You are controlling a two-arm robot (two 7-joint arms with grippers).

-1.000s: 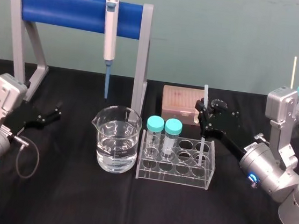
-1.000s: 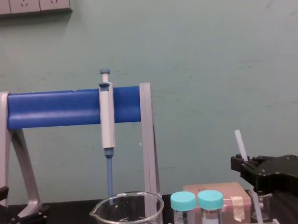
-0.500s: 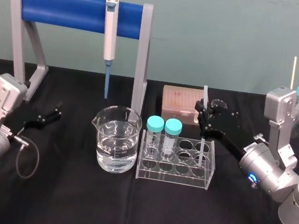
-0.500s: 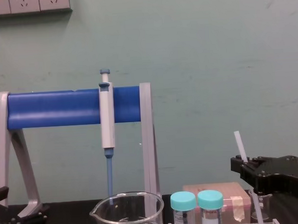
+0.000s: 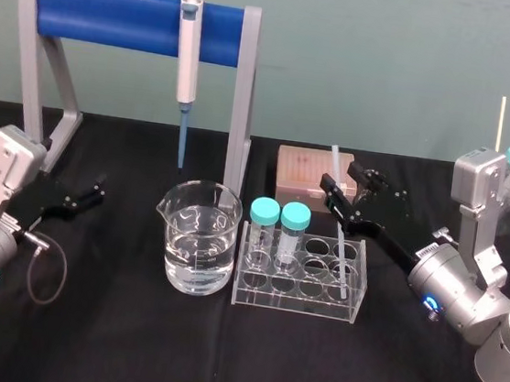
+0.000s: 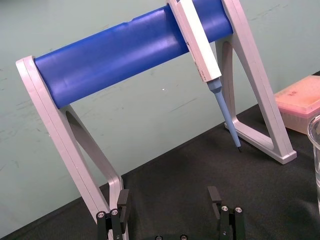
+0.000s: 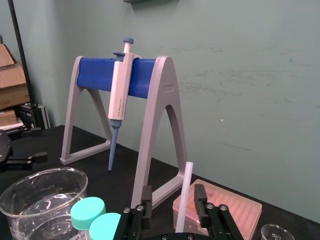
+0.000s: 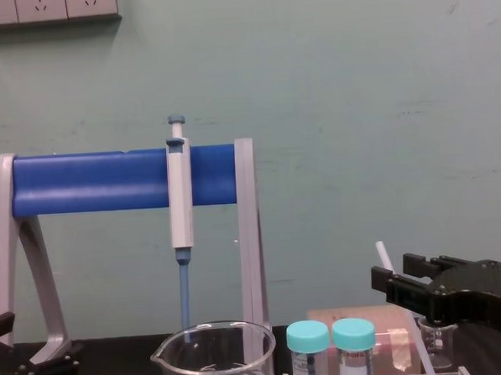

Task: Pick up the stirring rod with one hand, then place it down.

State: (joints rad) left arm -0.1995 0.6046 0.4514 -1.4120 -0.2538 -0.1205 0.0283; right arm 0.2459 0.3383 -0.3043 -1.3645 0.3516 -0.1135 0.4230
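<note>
A teal wall stands behind a black bench (image 5: pixel 109 340). On it, towards the left, is a grey pipette stand (image 5: pixel 243 98) with a blue bar, and a white pipette (image 5: pixel 188 50) hangs from the bar with its blue tip above a glass beaker (image 5: pixel 197 237) part full of water. Just right of the beaker is a clear tube rack (image 5: pixel 301 275) holding 2 teal-capped tubes (image 5: pixel 279 226) at its left end. A pink tip box (image 5: pixel 303 173) sits behind the rack.

The right pincer (image 5: pixel 344 185) hangs over the right end of the rack. In the right wrist view its jaws stand apart, wider than the stirring rod (image 7: pixel 184 192) between them. The rod sits close to 1 finger, with a clear gap to the other, and I cannot tell whether it touches that finger.

The stirring rod (image 5: pixel 343 229) leans, its top tipped towards the robot's left and its lower end down in the rack's right end. Through the clear plastic I cannot tell which hole it stands in. In the chest view the rod (image 8: pixel 382 254) is cut off at the bottom edge. A small beaker (image 8: pixel 435 339) behind the right pincer (image 8: pixel 396 274) is half hidden there.

The left pincer (image 5: pixel 97 190) is parked low on the left, near the stand's foot, jaws wide apart with nothing between them.
</note>
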